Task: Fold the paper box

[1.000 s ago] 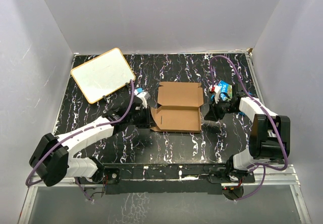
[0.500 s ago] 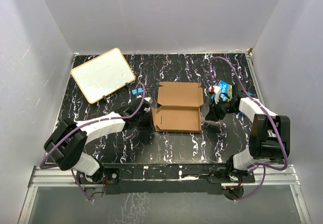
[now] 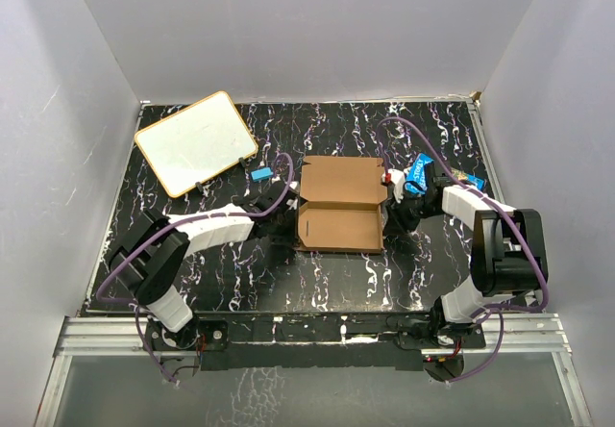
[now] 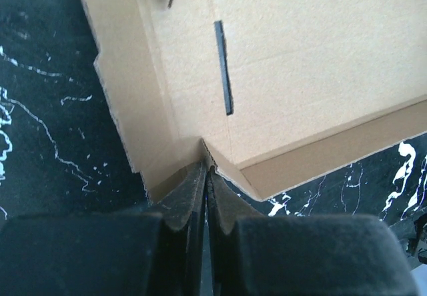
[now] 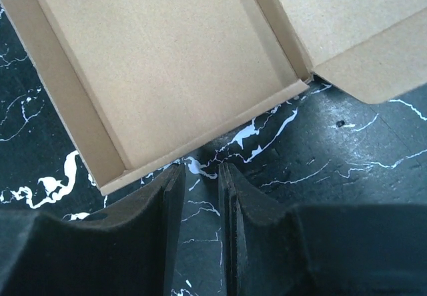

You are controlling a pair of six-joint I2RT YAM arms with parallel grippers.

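Note:
The paper box (image 3: 338,206) is brown cardboard lying open in the middle of the table, its tray part nearest me with low walls raised and its lid part flat behind. My left gripper (image 3: 291,223) is shut, and its tips (image 4: 205,169) press against the tray's near-left corner, beside a left flap and a dark slot (image 4: 224,67). My right gripper (image 3: 389,217) is slightly open and empty. In the right wrist view it (image 5: 201,176) hovers over bare table just outside the tray's right wall (image 5: 200,139).
A white board with an orange rim (image 3: 195,143) lies at the back left. A small blue piece (image 3: 259,173) lies left of the box. A blue printed box (image 3: 419,172) sits by my right arm. Grey walls enclose the black marbled table (image 3: 336,273).
My left arm has lowered its shut gripper to the box's near-left corner. The box has stayed in place. My right gripper has lowered slightly beside the right wall.

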